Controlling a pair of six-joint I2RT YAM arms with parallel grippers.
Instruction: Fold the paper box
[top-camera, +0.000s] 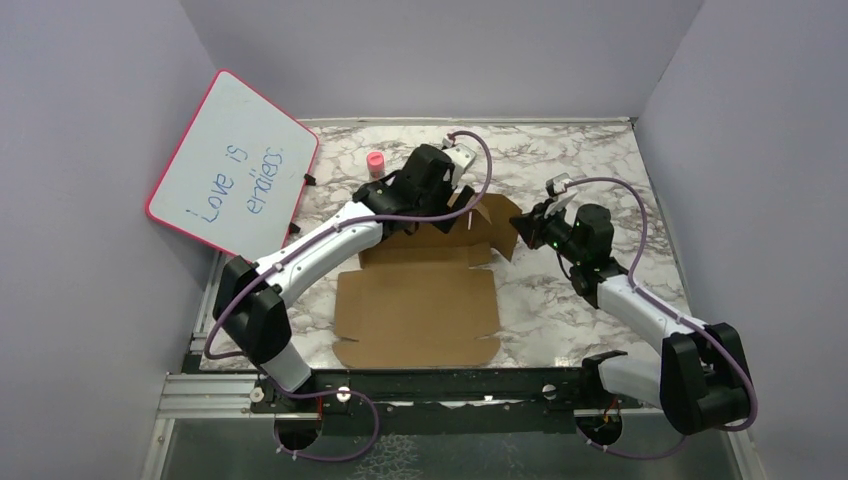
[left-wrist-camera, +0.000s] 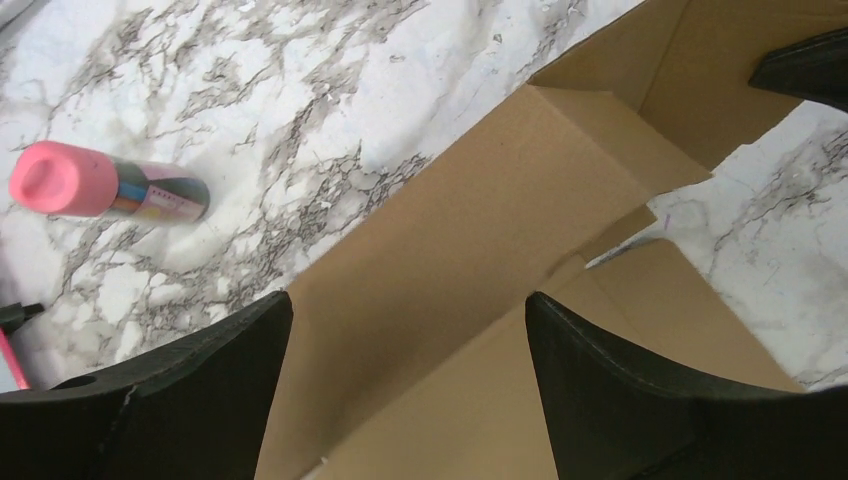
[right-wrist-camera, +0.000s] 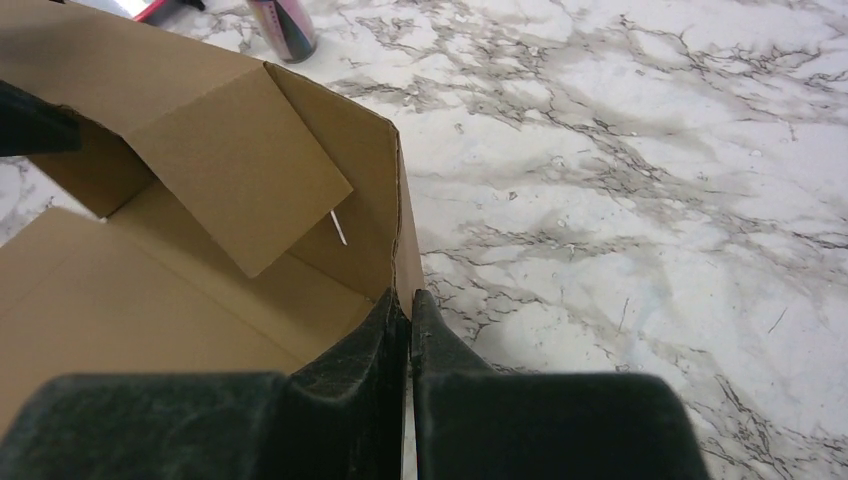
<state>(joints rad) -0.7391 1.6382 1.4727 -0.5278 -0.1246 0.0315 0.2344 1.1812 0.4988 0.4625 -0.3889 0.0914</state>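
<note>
Paper box sits at the middle of the marble counter. It is plain brown corrugated card and only half made. The part toward 6 o'clock lies flat, a wide panel with notched corners. The part toward 12 o'clock is lifted into low walls with loose flaps.

The right claw is clenched on the top edge of the wall at the box's 3 o'clock side, with the thin card pinched between its fingers. I judge it holds there to keep that wall upright (creased card of this sort tends to spring back down), so the corner flap leaning inward beside it can be tucked.

The left claw is released, its fingers wide apart. It hangs over the panel at 12 o'clock, the card below and between them, and touches nothing that I can make out. The spread looks chosen to straddle that panel and turn it inward against the held wall.

The card looks clean and unprinted, with sharp creases. A short slit shows in the inner face near the held corner, and the cut edge there is slightly ragged.

A pink-framed whiteboard leans at 10 o'clock, well apart from the work. A pink-capped tube stands off the box's 11 o'clock corner, near it but not touching.
</note>
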